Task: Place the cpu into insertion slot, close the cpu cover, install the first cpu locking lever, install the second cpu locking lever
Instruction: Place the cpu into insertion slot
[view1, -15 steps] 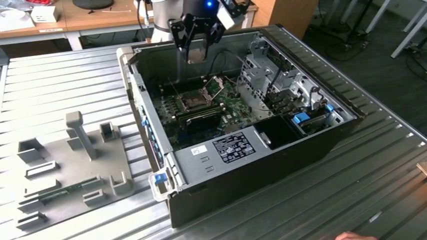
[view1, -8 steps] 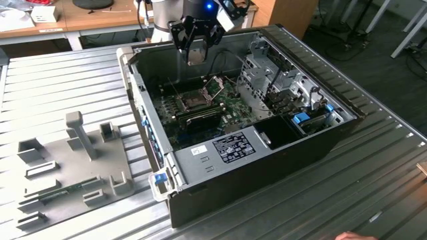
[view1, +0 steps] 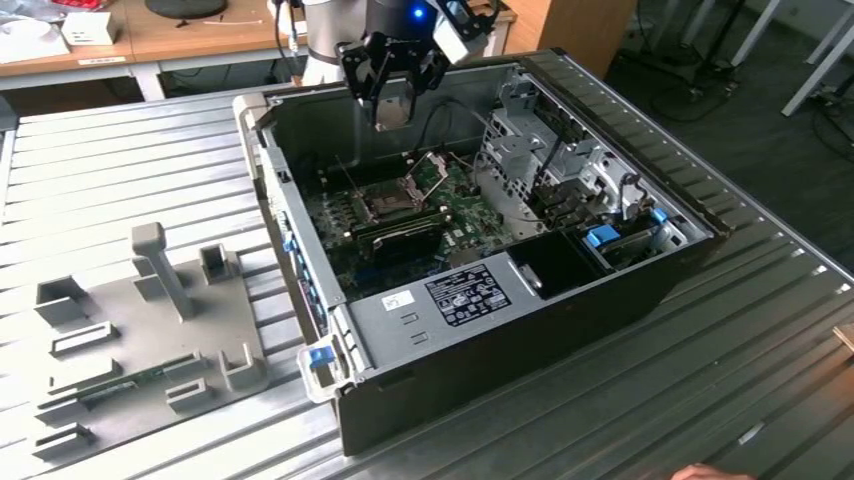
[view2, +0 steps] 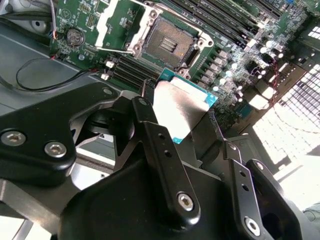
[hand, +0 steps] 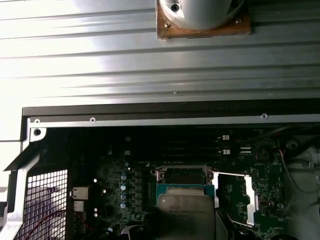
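**Chip held over the open socket**

The cpu hangs in the air inside the open computer case, above the insertion slot and clear of it. The gripper has it pinched by two opposite edges, the fingers closed snugly on the chip. The arm reaches down from the far side of the case with the wrist pointing nearly straight down.

In both wrist views the chip shows a dull grey metal top with a thin teal border at its edges, lying flat between the fingers. In the first wrist view it sits just beside the slot.

The slot's dark centre lies bare. The cpu cover is swung up and back beside it, with green board showing through its window.

Around the slot spreads the green circuit board, with long black memory slots close by. The case rests on a ribbed metal table. A grey fixture tray lies well apart, towards the exterior view's left.
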